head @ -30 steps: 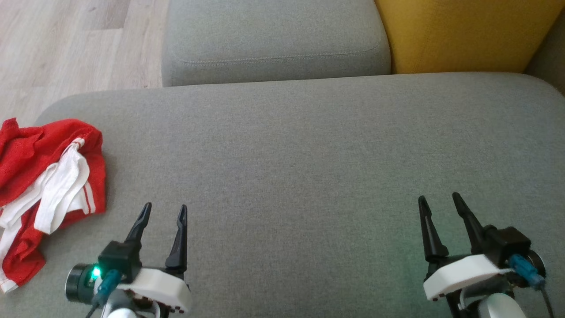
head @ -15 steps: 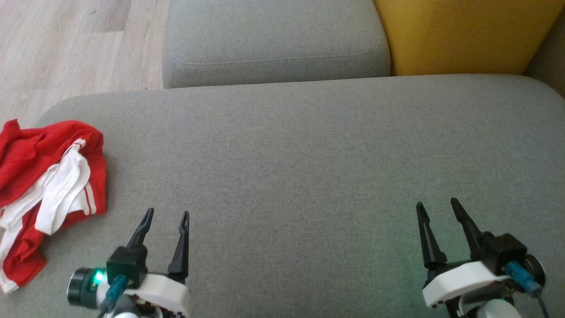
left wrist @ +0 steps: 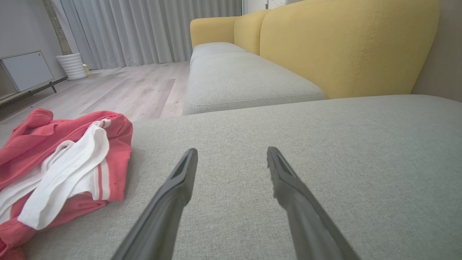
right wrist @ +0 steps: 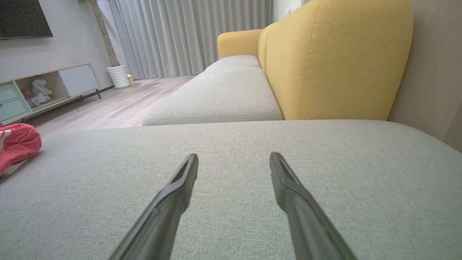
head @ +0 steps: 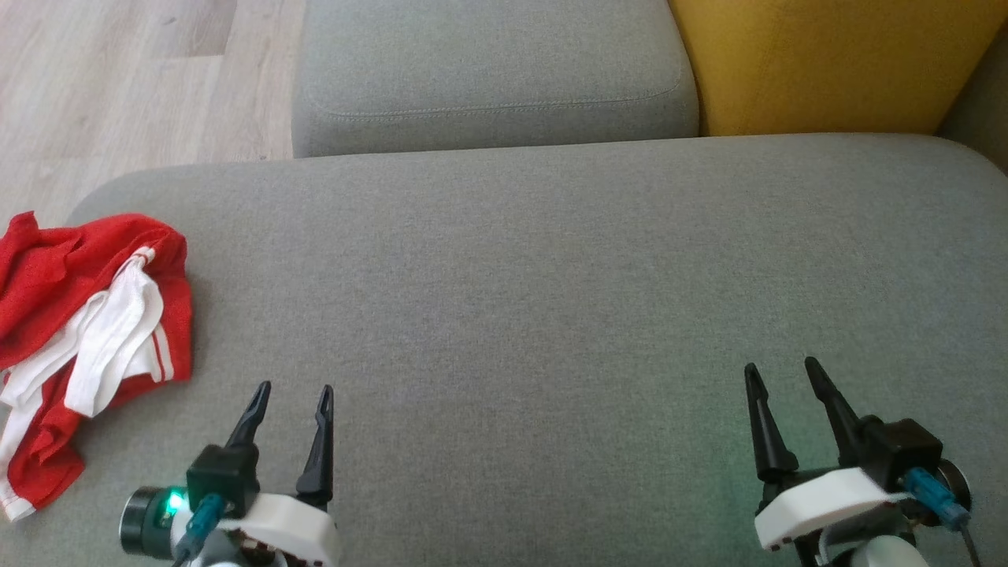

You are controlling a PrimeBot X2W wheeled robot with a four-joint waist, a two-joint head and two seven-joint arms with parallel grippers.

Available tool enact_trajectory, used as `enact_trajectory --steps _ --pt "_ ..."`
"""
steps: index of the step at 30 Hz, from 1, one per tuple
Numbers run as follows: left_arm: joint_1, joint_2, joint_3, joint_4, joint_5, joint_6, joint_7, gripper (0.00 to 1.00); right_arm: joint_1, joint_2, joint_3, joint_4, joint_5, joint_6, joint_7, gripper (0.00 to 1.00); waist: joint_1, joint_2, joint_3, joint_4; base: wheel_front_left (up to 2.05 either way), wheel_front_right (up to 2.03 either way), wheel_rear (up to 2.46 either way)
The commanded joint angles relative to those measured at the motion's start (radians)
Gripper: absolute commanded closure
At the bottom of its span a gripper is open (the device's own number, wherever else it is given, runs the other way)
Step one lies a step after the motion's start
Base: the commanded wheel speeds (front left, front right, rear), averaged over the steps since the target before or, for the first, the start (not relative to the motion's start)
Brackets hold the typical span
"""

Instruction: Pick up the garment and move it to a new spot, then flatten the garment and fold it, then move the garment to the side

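The garment (head: 87, 346) is red with white parts and thin white stripes. It lies in a crumpled heap, not folded, at the far left edge of the big grey cushion (head: 551, 315).

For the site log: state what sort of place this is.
Most likely a home living room: a grey and yellow sofa, floor-length curtains, and a low cabinet along the wall, on a wood floor.

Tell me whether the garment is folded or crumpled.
Crumpled: the garment lies bunched, red and white layers overlapping unevenly at the cushion's left edge.
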Motion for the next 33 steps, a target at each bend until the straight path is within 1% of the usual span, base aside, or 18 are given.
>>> enact_trajectory --steps 1,9,14,20,28,33 --pt "-0.04 0.002 0.036 -0.029 0.006 -0.001 -0.012 0.0 -0.034 -0.003 0.018 -0.028 0.002 0.008 -0.014 0.0 0.0 0.0 0.0 0.0 0.0 0.0 0.0" --pt "-0.045 0.001 0.043 -0.033 0.016 -0.004 -0.012 0.0 -0.036 -0.003 0.016 -0.021 -0.001 0.008 -0.016 0.0 0.0 0.0 0.003 0.007 0.0 0.0 0.0" --pt "-0.053 -0.003 0.048 -0.032 0.018 -0.004 -0.012 0.0 -0.03 -0.003 0.014 -0.031 -0.012 0.008 -0.014 0.0 0.0 0.0 0.006 0.045 0.0 0.0 0.0" --pt "-0.062 0.0 0.059 -0.041 0.021 -0.006 -0.012 0.0 -0.027 -0.003 0.033 -0.059 -0.012 0.008 -0.003 0.0 0.0 0.0 0.007 0.133 0.0 0.0 0.0" --pt "-0.063 0.007 0.082 -0.044 0.021 -0.005 -0.012 0.0 -0.023 -0.003 0.071 -0.093 0.004 0.008 0.011 0.0 0.0 0.0 0.009 0.286 0.0 0.0 0.0" --pt "-0.056 0.013 0.101 -0.049 0.016 -0.002 -0.012 0.0 -0.026 -0.003 0.104 -0.108 0.012 0.008 0.016 0.0 0.0 0.0 0.014 0.354 0.0 0.0 0.0"
